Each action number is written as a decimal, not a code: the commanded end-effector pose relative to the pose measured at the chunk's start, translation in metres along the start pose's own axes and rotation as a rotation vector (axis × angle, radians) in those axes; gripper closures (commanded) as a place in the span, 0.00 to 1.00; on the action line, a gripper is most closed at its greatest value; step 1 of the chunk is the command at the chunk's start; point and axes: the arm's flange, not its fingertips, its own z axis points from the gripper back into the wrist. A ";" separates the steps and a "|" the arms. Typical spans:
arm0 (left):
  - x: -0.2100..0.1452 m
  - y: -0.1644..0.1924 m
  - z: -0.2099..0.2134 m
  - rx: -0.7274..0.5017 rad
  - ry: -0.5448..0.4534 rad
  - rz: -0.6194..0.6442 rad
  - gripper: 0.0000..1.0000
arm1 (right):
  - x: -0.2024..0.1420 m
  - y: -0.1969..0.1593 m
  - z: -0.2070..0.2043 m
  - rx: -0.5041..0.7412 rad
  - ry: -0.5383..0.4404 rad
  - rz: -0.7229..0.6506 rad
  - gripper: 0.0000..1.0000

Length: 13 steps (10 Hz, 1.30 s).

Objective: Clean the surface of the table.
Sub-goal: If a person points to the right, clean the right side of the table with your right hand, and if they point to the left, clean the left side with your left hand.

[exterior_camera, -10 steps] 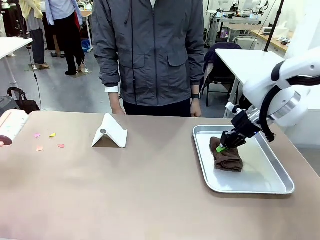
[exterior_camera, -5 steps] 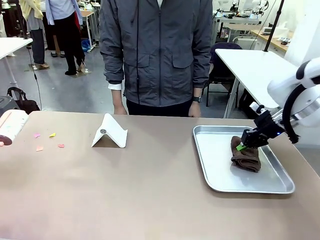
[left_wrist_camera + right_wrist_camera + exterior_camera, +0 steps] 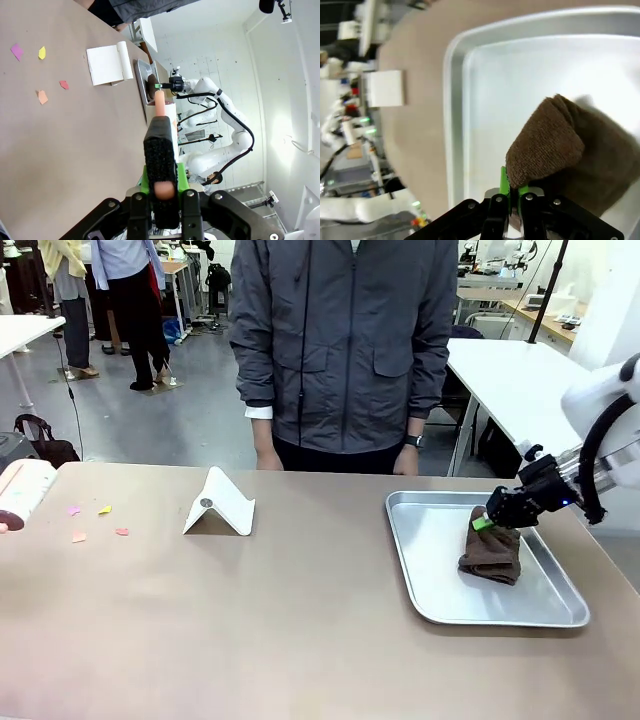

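While the brown cloth (image 3: 492,555) is pinched in the closed right tool (image 3: 483,524) inside the shiny metal tray (image 3: 402,550) at frame right, pickup looks to be the step in hand. Next, the limp knitted fabric must be carried over the raised rim onto the table (image 3: 300,620), the matte taupe top filling the lower frame. At far left the left tool (image 3: 161,190) is clamped on a roller (image 3: 25,492), near coloured paper scraps (image 3: 100,510).
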 end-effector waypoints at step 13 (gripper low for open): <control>-0.002 -0.005 0.000 0.003 0.008 -0.004 1.00 | -0.044 -0.003 0.084 0.977 0.100 -0.009 0.93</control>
